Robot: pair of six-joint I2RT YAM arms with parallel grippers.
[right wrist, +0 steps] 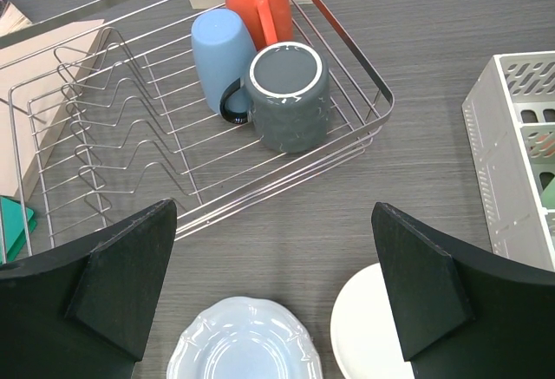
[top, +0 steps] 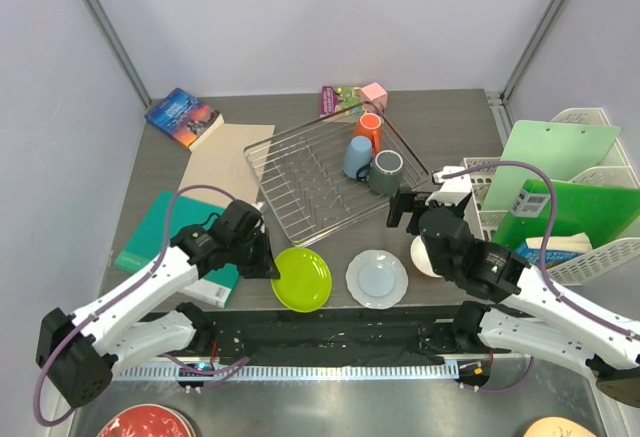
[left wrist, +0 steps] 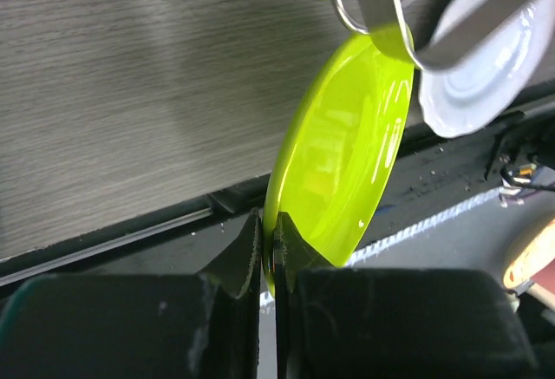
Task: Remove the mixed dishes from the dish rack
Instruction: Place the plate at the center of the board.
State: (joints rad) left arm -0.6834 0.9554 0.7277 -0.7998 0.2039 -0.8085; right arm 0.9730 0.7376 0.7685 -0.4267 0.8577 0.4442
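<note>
The wire dish rack stands mid-table and holds an orange mug, a light blue cup and a dark grey mug. My left gripper is shut on the left rim of the lime-green plate, low over the table in front of the rack. The pale blue-white plate lies flat beside it. The white bowl is partly hidden under my right arm. My right gripper is open and empty, just in front of the rack's near right corner, above the pale plate and the bowl.
White lattice baskets with green folders stand at the right. A beige board, a teal book and another book lie at the left. A pink box sits behind the rack. A red plate and a peach plate lie below the table edge.
</note>
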